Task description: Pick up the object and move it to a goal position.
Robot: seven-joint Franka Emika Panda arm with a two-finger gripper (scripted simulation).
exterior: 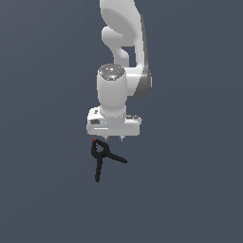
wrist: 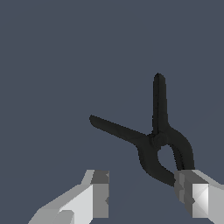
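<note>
Pincer (exterior: pixel 114 138) spread, just above clamp (exterior: pixel 101 155) head.

arm hangs vertical, end effector (exterior: pixel 114 138) pointing down, fingers parted.

a small black spring clamp (exterior: pixel 101 155) lies flat on a plain dark grey surface, its rounded head carrying a tiny red tip at the end farthest from the handles; two thin handles splay apart from the head, one running straight toward the exterior view's bottom edge, the other angling off toward the exterior view's right; in the wrist view the clamp (wrist: pixel 155 140) shows an open loop at the head where its two curved jaws bow apart
</note>
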